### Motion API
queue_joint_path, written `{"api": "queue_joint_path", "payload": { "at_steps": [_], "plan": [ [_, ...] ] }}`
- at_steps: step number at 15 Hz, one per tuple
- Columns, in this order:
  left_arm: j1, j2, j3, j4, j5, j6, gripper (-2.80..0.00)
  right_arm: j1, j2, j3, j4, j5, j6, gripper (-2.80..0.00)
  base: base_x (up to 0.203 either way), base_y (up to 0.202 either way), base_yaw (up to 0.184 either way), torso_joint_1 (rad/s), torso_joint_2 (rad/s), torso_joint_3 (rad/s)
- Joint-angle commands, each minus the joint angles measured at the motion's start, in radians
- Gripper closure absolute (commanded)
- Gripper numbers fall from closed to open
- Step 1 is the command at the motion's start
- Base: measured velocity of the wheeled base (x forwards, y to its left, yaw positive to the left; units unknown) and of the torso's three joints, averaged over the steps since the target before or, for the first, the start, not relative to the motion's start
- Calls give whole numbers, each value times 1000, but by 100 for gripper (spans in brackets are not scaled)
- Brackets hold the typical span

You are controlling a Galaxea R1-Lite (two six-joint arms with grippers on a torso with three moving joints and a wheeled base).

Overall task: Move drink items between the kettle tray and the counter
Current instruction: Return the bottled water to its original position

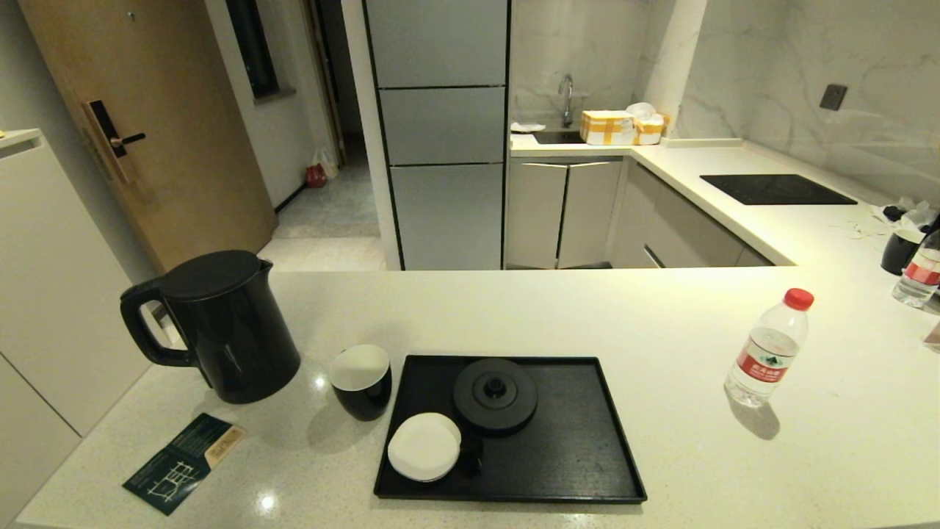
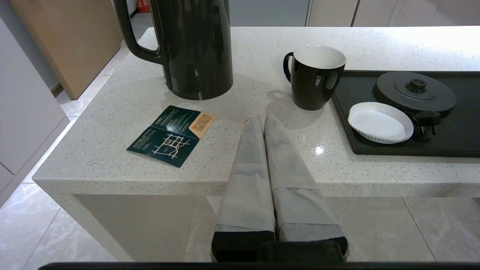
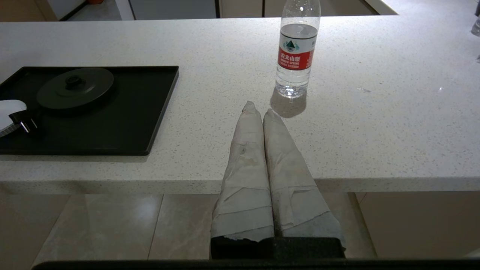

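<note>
A: Where do things stand?
B: Kettle [image 1: 220,323], cup [image 1: 361,380] and bottle [image 1: 767,349] stand on the counter [image 1: 661,308]; the tray [image 1: 573,470] holds only base disc [image 1: 494,394] and saucer [image 1: 424,446].
A: The grippers?
B: Left gripper [image 2: 263,122] and right gripper [image 3: 258,110], fingers together, hover at the counter's near edge. They should open wide before approaching.

The head view looks down over the counter [image 1: 514,308]; both wrist views face it low from its near edge, sharing the tray [image 2: 442,148] [image 3: 161,108].

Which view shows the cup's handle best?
The left wrist view: the cup stands close on the counter, its handle in profile. The head view shows it from above, handle hidden; the right wrist view misses it.
</note>
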Motion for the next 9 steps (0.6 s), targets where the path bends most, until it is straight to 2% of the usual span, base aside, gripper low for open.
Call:
{"api": "queue_joint_path", "payload": {
  "at_steps": [1, 6, 9],
  "plan": [
    [0, 1, 0, 0, 0, 0, 0, 0, 2, 0, 0, 0, -2, 0, 0, 0, 0, 0, 0, 0],
    [0, 1, 0, 0, 0, 0, 0, 0, 2, 22, -66, 5, -17, 0, 0, 0, 0, 0, 0, 0],
    [0, 1, 0, 0, 0, 0, 0, 0, 7, -10, -32, 4, -32, 0, 0, 0, 0, 0, 0, 0]
  ]
}}
